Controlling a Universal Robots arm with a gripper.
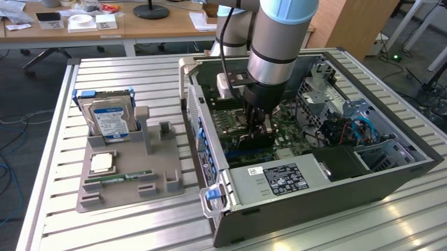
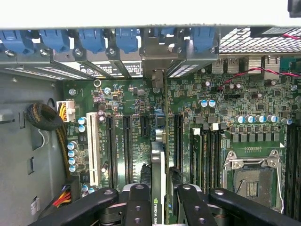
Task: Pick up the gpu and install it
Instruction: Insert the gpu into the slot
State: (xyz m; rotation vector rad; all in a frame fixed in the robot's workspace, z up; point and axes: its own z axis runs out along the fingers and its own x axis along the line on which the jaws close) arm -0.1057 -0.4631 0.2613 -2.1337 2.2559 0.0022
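We see the grey robot arm (image 1: 279, 36) reaching straight down into the open dark-grey metal computer case (image 1: 391, 172), which lies on its side on the slatted aluminium counter (image 1: 140, 78). In the wrist view the gpu (image 2: 158, 179), a thin dark expansion card with a silvery end bracket, stands on edge over the green motherboard (image 2: 221, 94). It is among the long black expansion slots, between the white slot (image 2: 93, 148) and the square metal processor socket (image 2: 251, 176). Its bracket end reaches the rear wall of the case under the row of blue plastic latches (image 2: 89, 40). The black jaws are closed against the card, one on each face. We cannot tell whether its lower edge is fully seated in a slot.

Beside the case, on the exterior view's left, a grey plastic parts holder (image 1: 125, 183) carries an upright boxy hard drive with a blue-white label (image 1: 110, 121). A square silvery processor chip (image 1: 102, 163) and a slim green memory stick (image 1: 119, 179) lie flat on it.
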